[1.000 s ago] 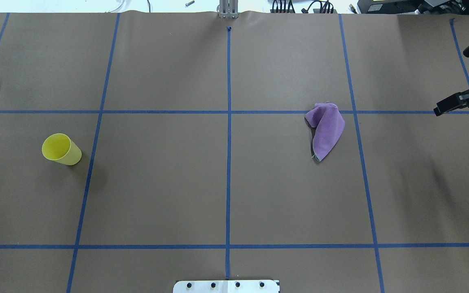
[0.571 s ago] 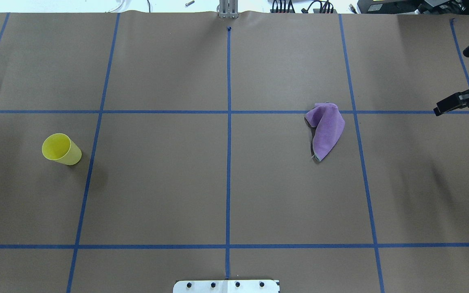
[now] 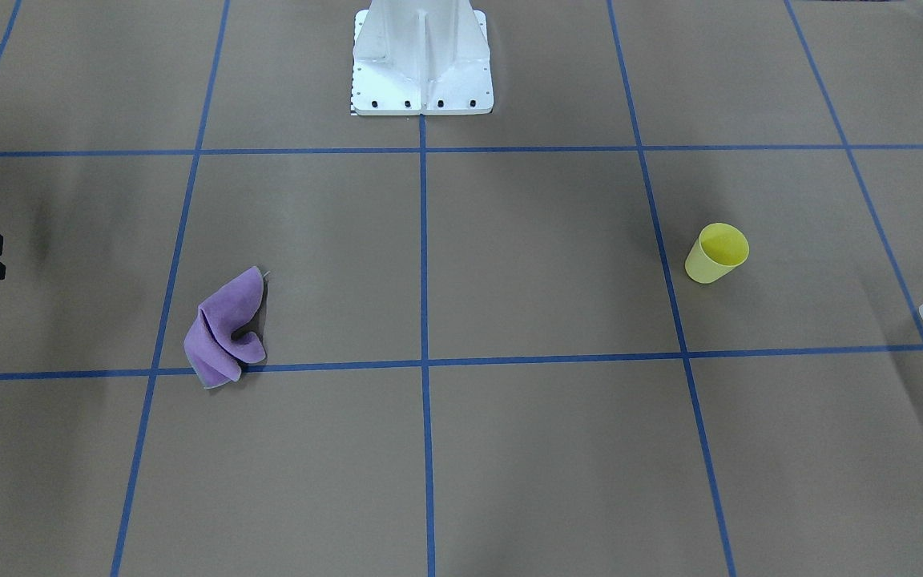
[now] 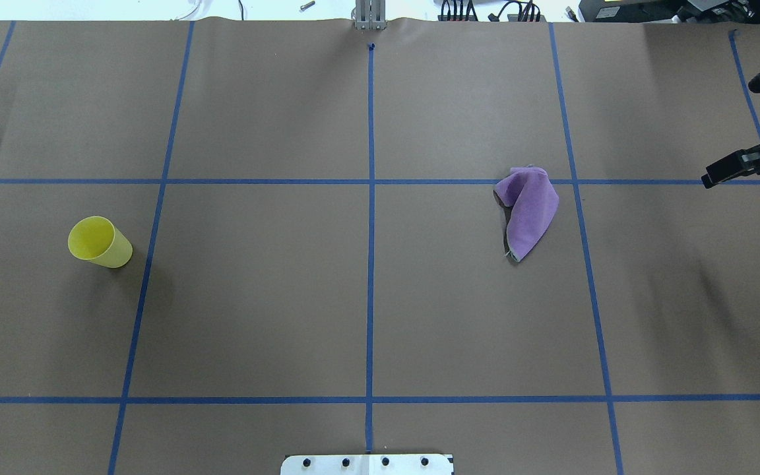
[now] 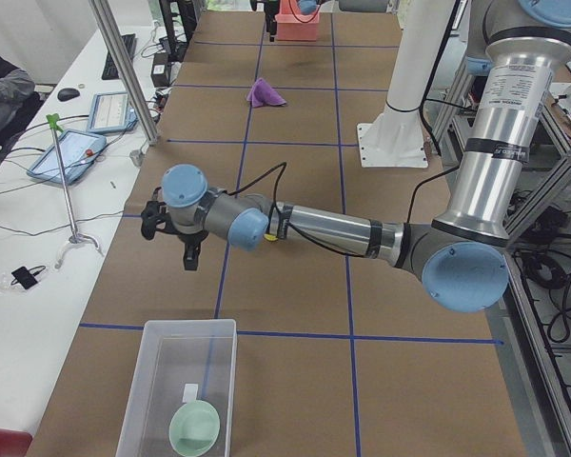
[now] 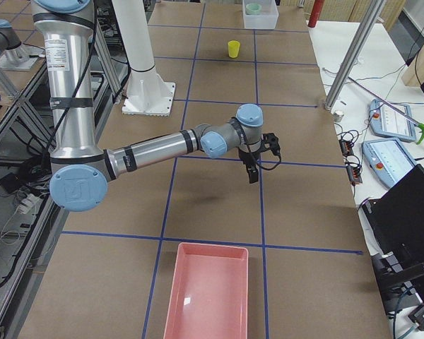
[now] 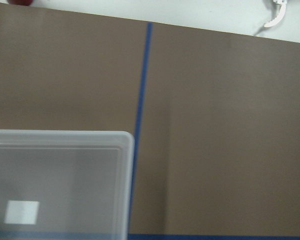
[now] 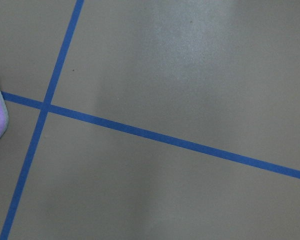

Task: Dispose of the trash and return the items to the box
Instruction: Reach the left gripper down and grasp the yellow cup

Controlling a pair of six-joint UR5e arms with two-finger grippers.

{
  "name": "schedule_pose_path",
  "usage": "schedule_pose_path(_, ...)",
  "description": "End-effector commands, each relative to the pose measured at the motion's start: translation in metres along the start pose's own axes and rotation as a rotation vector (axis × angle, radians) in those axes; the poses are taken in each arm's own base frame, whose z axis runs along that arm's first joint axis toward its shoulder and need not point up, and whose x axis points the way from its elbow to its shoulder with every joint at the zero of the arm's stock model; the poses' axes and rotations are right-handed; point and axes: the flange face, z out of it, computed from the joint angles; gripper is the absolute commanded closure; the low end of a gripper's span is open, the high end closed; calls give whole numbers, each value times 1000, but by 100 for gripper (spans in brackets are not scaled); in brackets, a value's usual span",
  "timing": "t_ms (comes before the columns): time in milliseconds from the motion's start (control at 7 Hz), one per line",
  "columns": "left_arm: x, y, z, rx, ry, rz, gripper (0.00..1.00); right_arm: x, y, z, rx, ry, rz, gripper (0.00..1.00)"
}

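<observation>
From high shoulder above white base, left arm dropped steeply to low elbow, then forearm ran level, out forward and to left of base. Blue wrist joint capped far end. Left gripper hung under wrist, fingers pointing down, clear of table; finger gap unreadable. On base's other side, right arm mirrored that pose: low elbow, level forearm, wrist turned down. Right gripper pointed down, off table; finger gap unreadable.
</observation>
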Motion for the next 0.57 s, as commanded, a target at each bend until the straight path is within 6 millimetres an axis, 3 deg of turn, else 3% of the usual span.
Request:
schedule_pose_path(0,86,50,69,-116,4,128,1,-3,-3,0,3,-1,-5,0)
schedule_pose_path(143,110,66,105,-124,-66,169,1,-1,-3,2,6,21,-6,0)
schedule_pose_path(429,128,86,139,-182,-72,224,2,0,-4,2,14,38,-6,0)
